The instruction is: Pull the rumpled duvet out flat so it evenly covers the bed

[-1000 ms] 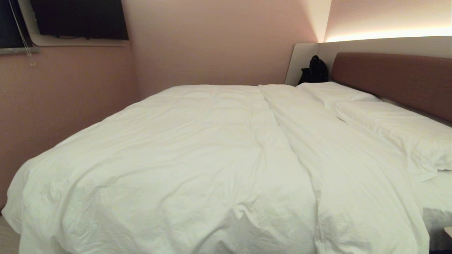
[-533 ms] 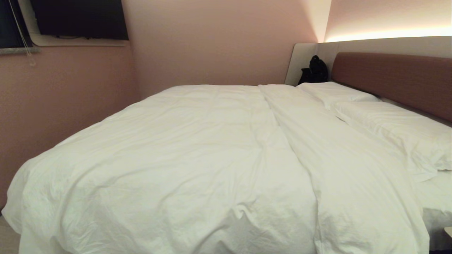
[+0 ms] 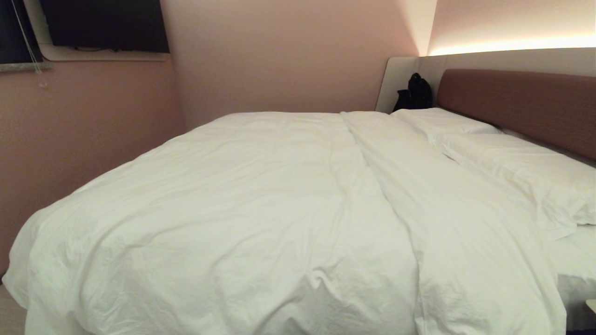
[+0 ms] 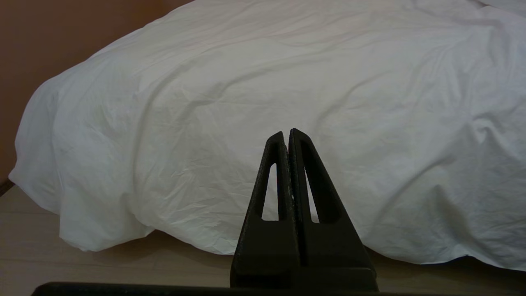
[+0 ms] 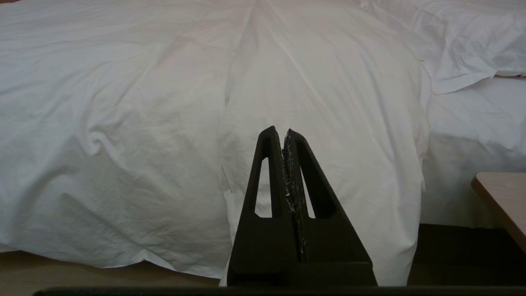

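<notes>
Facing the bed (image 3: 512, 107) from its side, both arms low and short of the cloth; no contact made, so this reads as the start, before any reach.

Left side: left gripper (image 4: 287, 132) has its fingers pressed together, holding nothing, aimed level at the hanging edge of the duvet (image 3: 242, 204). The foot-end corner droops to the floor (image 4: 102, 267) and bulges out past the mattress line.

Centre: a long ridge runs across the bed from the near edge to the far wall side; it looks like the top part of the duvet turned back on itself. Its band lies parallel to the headboard.

Right side: right gripper (image 5: 283, 131) likewise closed tight and empty, pointing at the near end of that folded band. Beyond it, two pillows (image 3: 512, 167) against the headboard, and a strip of bare sheet (image 5: 472, 123) by the pillows stays uncovered. A wooden tabletop corner (image 5: 501, 197) sits just beside the bed.

Judgement: duvet's long axis runs foot to head, left to right here. Next move probably calls for opening the fingers, pinching the folded edge, and drawing it toward the pillows.
</notes>
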Controlling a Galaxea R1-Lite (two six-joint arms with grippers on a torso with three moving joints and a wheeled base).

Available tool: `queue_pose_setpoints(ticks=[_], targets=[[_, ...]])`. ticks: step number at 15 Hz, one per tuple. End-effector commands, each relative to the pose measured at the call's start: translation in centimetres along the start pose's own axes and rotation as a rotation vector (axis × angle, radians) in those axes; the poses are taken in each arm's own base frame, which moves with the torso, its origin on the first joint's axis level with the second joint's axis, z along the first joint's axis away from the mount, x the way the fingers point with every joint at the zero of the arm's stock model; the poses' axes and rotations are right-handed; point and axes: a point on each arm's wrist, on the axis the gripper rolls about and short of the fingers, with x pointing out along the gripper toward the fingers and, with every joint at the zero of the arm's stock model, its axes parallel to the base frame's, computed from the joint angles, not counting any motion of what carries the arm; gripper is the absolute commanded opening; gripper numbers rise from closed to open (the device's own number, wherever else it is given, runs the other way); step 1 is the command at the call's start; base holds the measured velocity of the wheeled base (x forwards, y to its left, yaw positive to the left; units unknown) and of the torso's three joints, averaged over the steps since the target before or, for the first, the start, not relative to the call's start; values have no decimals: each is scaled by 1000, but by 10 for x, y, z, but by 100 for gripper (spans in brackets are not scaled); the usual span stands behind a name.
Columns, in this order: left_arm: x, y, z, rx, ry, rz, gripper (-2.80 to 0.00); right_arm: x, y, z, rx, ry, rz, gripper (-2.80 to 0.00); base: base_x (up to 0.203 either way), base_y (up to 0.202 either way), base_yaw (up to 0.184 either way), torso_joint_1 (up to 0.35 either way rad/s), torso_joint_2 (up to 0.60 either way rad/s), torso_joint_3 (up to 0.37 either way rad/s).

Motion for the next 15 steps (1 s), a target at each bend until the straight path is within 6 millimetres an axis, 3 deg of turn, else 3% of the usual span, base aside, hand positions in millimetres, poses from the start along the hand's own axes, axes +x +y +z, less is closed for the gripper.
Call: queue_pose_setpoints(ticks=[1,12,15], targets=[[0,0,0,-2,-1,-2,-280,0,0,0,-1,0,0,-280,0,0,0,0,0,0],[0,0,1,-18,-2,-3,-280,0,0,0,-2,0,0,-280,0,0,0,0,0,0],[0,0,1,-18,-2,-3,-280,0,0,0,-2,0,0,-280,1,156,-3,-2,1,2]])
